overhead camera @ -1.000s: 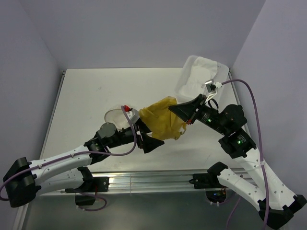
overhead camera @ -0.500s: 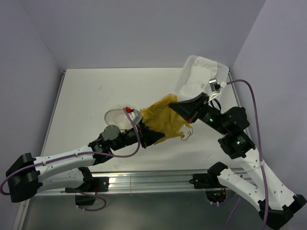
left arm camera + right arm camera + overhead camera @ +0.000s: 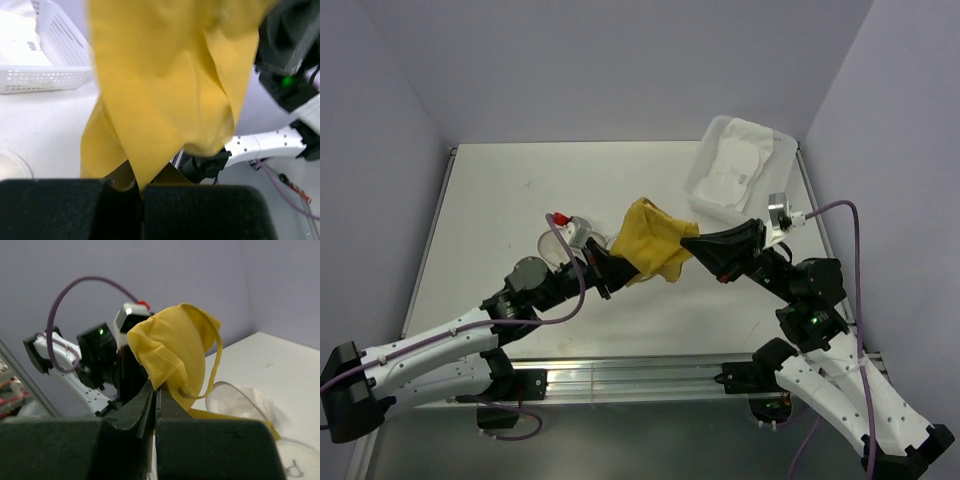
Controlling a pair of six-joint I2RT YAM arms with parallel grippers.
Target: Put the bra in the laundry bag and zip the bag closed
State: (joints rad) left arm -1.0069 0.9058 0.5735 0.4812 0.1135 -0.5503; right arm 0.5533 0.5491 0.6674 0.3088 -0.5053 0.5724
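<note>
Clamping one bra [image 3: 655, 240], left claw [image 3: 607, 268] and right claw [image 3: 693, 248] hang beside one seemingly flattened laundry bag [image 3: 550, 250].

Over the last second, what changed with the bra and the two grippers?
The left gripper, open a second ago, closed on the yellow bra's near-left edge. The right gripper kept its grip and drew back toward the near edge, and the bra now hangs raised between both. The laundry bag and white tray stayed put.
</note>
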